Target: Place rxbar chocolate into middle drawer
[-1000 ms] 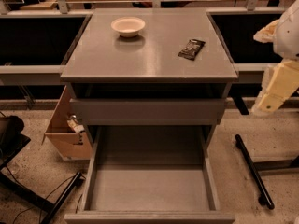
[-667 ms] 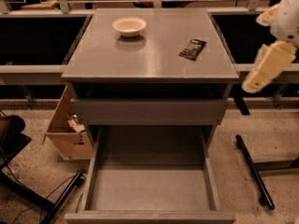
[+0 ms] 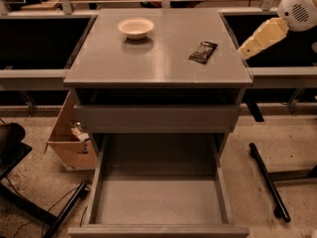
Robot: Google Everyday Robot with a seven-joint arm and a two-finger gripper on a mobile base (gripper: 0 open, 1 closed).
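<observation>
Since the earlier view the arm has swung up and inward from the right. The gripper (image 3: 246, 48) now hangs at the right edge of the cabinet top (image 3: 158, 63), just beside the rxbar chocolate (image 3: 203, 52) but not touching it. Whether the gripper is open or closed cannot be told from here.

The rxbar chocolate lies flat on the right half of the cabinet top, angled, with its near end towards the front edge. The step in hand looks like the reach for the pick. The bar is thin and its wrapper glossy, so the gripper should come down squarely over its middle and close across the narrow width. A skewed grip would likely push the bar along the smooth surface instead.

The middle drawer (image 3: 158, 202) is pulled fully out below, its floor bare. The carry must clear the cabinet's front edge and the closed upper drawer front (image 3: 156, 118) before lowering.

A white bowl (image 3: 135, 27) sits well apart at the back left, out of the path. On the floor, a cardboard box (image 3: 69, 143) stands left of the cabinet and a black bar (image 3: 267, 177) lies to the right.
</observation>
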